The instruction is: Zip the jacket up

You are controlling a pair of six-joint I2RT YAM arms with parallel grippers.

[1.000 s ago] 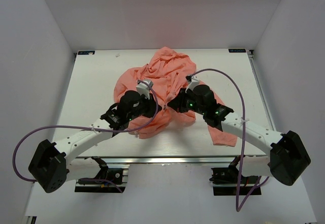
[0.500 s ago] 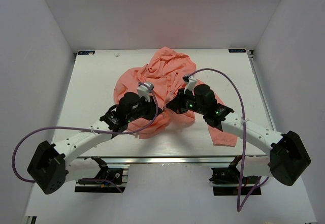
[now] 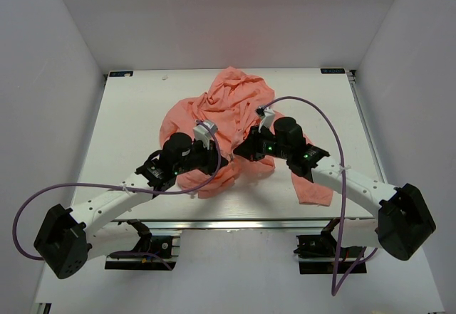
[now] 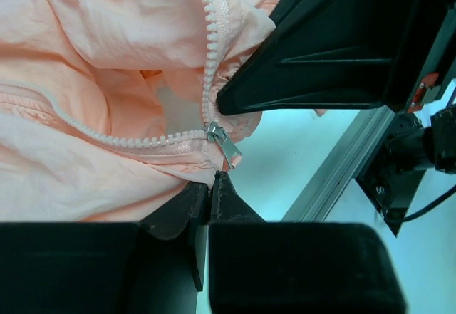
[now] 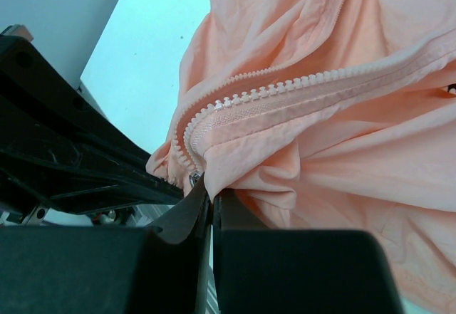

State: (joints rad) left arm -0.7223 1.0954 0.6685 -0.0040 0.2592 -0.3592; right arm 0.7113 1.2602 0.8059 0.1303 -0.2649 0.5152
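The salmon-pink, wrinkled thin fabric jacket (image 3: 228,107) lies mid-frame on the white table (image 3: 128,114). The left gripper (image 4: 211,186) is clenched on its hem, just under the small silver zipper slider (image 4: 224,143). The right gripper (image 5: 209,199) pinches fabric beside the zipper teeth (image 5: 285,86).

White arm links (image 3: 108,201), black joint housings (image 3: 63,230), purple cables (image 3: 299,100)

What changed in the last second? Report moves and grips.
The left gripper pulled back toward the near edge, tugging the jacket hem along. The right gripper barely shifted. Both stay shut on fabric beside the zipper; the jacket's upper part lies as before.
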